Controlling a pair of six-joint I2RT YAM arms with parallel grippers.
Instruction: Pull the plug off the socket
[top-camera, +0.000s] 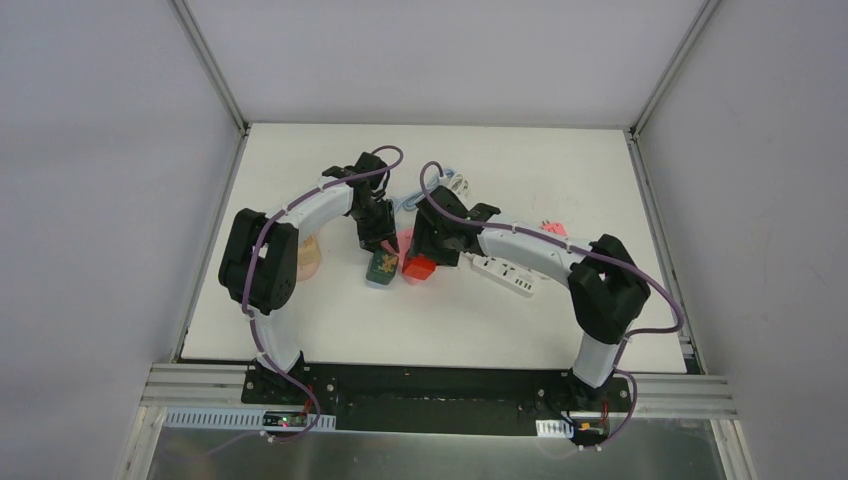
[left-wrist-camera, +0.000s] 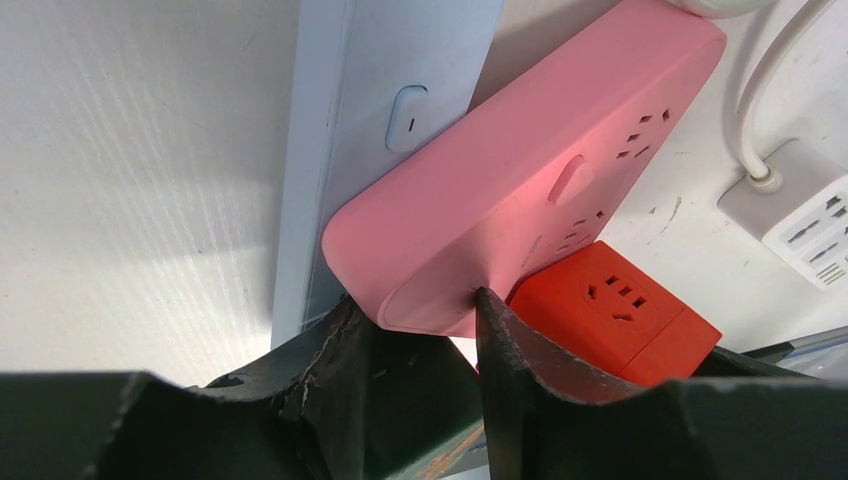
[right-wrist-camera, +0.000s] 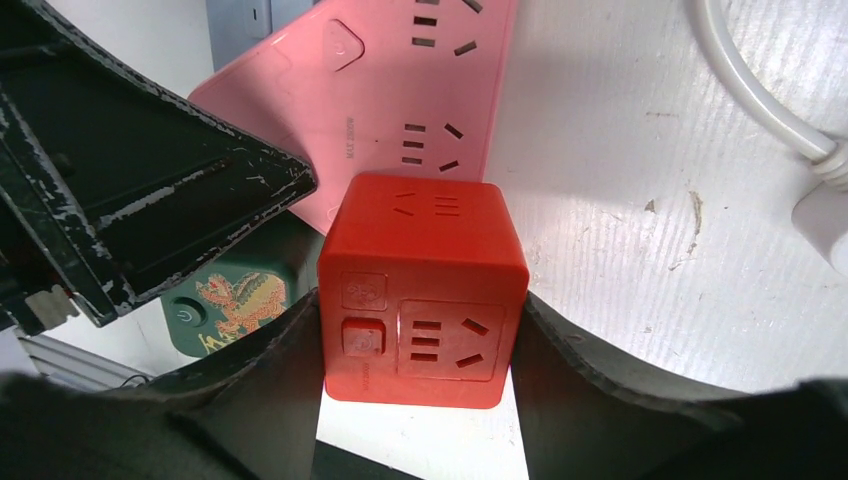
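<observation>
Right pincer (right-wrist-camera: 418, 305) is clamped on the red cube (right-wrist-camera: 420, 255), one finger flat on each side face. Left pincer (left-wrist-camera: 415, 305) is clamped on the rounded end of the pink strip (left-wrist-camera: 520, 170), which sits tilted on top of a pale blue strip (left-wrist-camera: 400, 100). Both are mid-bench (top-camera: 330, 320).

The cube sits tight against the strip's near end, by the look of it plugged into the last outlet. The pins are hidden, so can't confirm.

Handling, as I judge it:
- The cube is hard plastic, light, w/ smooth glossy faces, so it's prob. slippery.
- The flat side faces are the right hold.
- Pins usu. grip firmly. It needs a straight pull away from the strip face, no twisting, w/ the strip held down or it just lifts along.
- The strip is stiff too, and an end hold gives little leverage.

Markings: small print on the strip starts "MAX", the rest is too fine to read. The cube has a button and outlets on its faces, no legible brand. A green cube (right-wrist-camera: 235, 300) beside it has a gold-red dragon pic and a power symbol. A white strip (top-camera: 503, 275) lies to the right w/ its white cable (right-wrist-camera: 760, 90).
</observation>
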